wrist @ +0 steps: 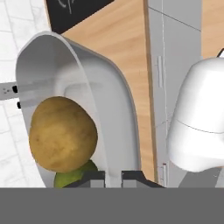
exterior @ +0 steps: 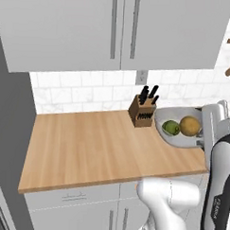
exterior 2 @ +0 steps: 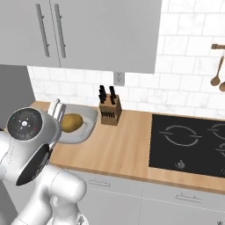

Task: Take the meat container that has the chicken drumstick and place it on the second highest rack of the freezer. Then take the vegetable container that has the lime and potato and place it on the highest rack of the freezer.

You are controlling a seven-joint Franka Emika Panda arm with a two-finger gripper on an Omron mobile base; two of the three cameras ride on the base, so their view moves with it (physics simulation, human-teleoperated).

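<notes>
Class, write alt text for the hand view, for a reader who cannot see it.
The gripper is shut on the rim of a pale grey container holding a potato and a lime, above a wooden counter.

- I'm in a home kitchen
- wood counter (exterior: 101,144), grey wall cabinets (exterior: 116,29), white tile backsplash (exterior 2: 184,83)
- knife block (exterior 2: 110,112), black cooktop (exterior 2: 189,143), hanging wooden spoons (exterior 2: 217,74)
</notes>
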